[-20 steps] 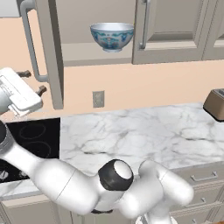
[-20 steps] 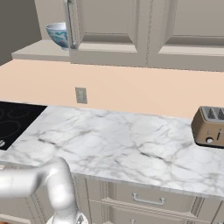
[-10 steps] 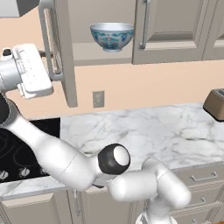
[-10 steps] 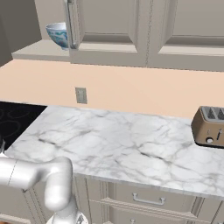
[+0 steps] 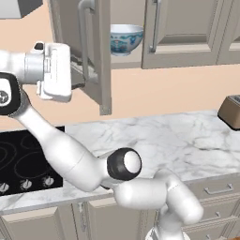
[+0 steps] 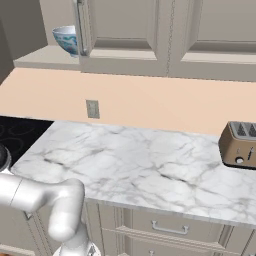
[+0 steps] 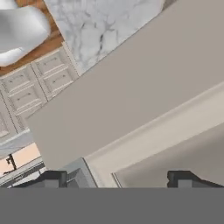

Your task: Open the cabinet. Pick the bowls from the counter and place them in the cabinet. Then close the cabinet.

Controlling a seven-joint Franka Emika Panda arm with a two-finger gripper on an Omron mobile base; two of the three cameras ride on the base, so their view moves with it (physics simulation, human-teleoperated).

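Gripper (image 7: 114,177): we see its two dark tips spread wide apart, nothing between them, close against the outer face of the open door.
Cabinet (image 5: 187,28): its left door (image 5: 89,51) stands swung out, right door shut.
Patterned bowl (image 5: 125,38): sits inside the cabinet at the shelf's front edge, behind the open door.
Counter (image 6: 140,170): we see a toaster (image 6: 239,145) at its far right corner.
Cooktop (image 5: 23,161): borders the counter's left edge.

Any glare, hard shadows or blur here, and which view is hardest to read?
Left base view: flat even light, no glare; the patterned bowl is sharp. Right base view: equally crisp, with the toaster clear. Hand view: hardest, rolled and very close to the door panel, edges soft.
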